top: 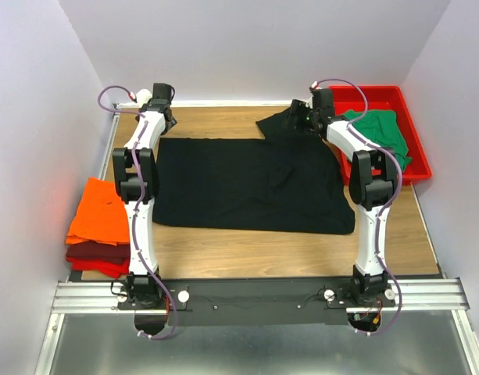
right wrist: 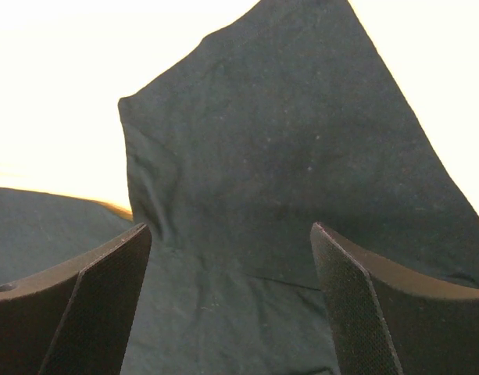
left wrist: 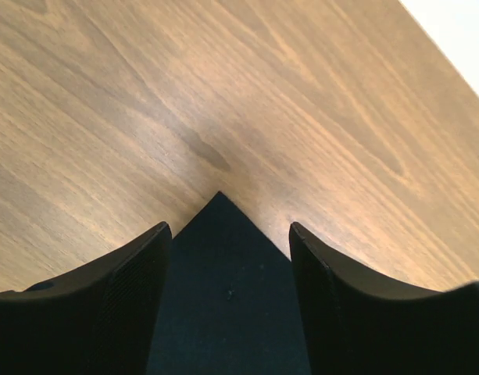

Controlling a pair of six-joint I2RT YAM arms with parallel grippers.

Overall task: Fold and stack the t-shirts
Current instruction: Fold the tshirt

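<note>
Wooden desk point(top: 302, 250), white walls point(top: 262, 47): the black shirt point(top: 247, 183) lies flat mid-desk, long axis left to right. Left fingers point(top: 166, 119) stand open astride its far left corner, empty; right fingers point(top: 303, 117) hang open over the rumpled far right sleeve point(top: 278, 125), also empty. Each arm is nearest its own far corner. Orange shirt point(top: 98, 211) tops the red shirt point(top: 97, 252) at the left edge; green shirt point(top: 384, 133) sits in the tray point(top: 380, 91). No writing shows.

A wooden tabletop point(top: 286, 250) is enclosed on three sides by plain white walls point(top: 255, 39) (faintly lilac in the light). An aluminium rail point(top: 427, 295) is mounted along its near edge.
</note>
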